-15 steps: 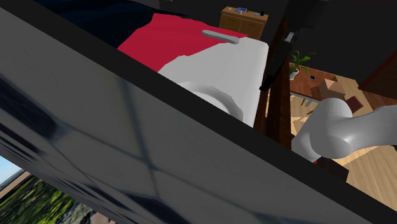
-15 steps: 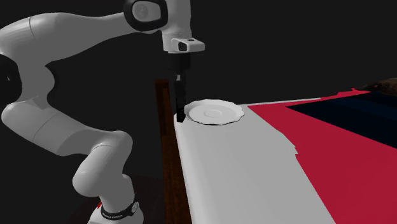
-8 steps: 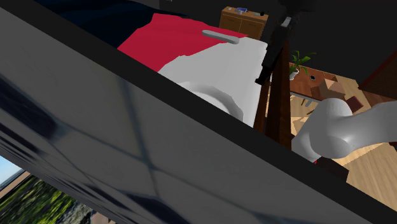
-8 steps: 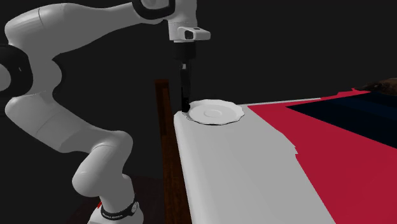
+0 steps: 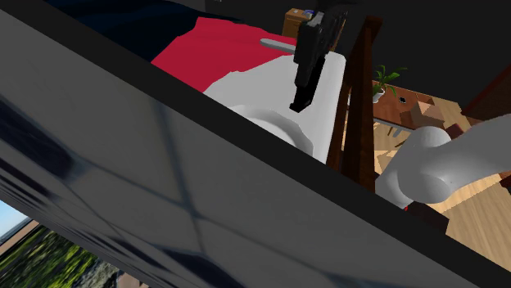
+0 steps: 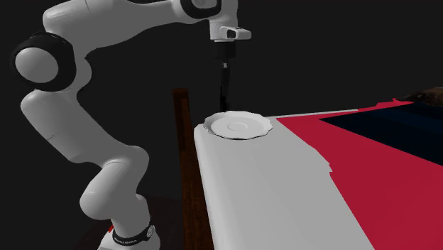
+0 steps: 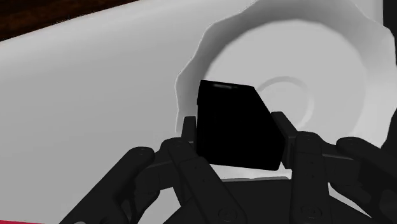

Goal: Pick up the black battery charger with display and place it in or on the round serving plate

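Now the gripper (image 7: 234,131) is clamped on the black battery charger (image 7: 233,119), with 2 fingers (image 7: 189,129) pressing its sides and its body sticking out past the tips. In the second exterior view the charger (image 6: 224,91) hangs over the white bed, with the round white plate (image 6: 263,132) at 6 o'clock, just below.

A bed (image 6: 270,199) takes up most of the room, its cover white at the near end, then red (image 6: 387,167), then dark blue (image 6: 387,131). A dark wooden post (image 5: 361,98) stands at its edge. Past it, the shoulder view shows a light wood floor (image 5: 467,217), a wooden dresser (image 5: 292,20) and a potted plant (image 5: 385,80). A broad dark grey panel (image 5: 123,180) slants across that view's foreground, with sky and grass (image 5: 37,258) at its lower left. Behind the bed in the second exterior view is a black area (image 6: 341,50).
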You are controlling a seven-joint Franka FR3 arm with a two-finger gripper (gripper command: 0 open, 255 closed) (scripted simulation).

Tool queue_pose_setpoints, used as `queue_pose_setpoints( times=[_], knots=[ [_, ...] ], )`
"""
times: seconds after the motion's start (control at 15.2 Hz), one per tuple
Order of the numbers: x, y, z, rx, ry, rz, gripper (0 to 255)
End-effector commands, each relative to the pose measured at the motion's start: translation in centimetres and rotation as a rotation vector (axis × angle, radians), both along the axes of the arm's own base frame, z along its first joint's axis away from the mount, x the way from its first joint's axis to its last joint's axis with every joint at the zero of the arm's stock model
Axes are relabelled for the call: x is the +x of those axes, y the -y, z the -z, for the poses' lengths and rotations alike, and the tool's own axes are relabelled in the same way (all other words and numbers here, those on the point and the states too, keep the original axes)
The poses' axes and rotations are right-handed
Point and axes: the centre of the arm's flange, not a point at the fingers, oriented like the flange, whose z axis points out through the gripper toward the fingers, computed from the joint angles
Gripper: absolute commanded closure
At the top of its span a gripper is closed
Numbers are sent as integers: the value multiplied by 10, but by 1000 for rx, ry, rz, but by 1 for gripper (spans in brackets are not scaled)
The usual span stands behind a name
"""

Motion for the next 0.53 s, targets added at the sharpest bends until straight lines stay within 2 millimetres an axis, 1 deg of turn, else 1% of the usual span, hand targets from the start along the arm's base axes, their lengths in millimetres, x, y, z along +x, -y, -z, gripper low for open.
queue_pose_setpoints(
  times=[0.0, 0.33, 0.4, 0.46],
  knots=[
    [12, -24, -3, 2, -1, 0, 255],
    [39, -84, -11, 2, -1, 0, 255],
    [42, -92, -12, 2, -1, 0, 255],
    [42, -92, -7, 2, -1, 0, 255]
  ],
)
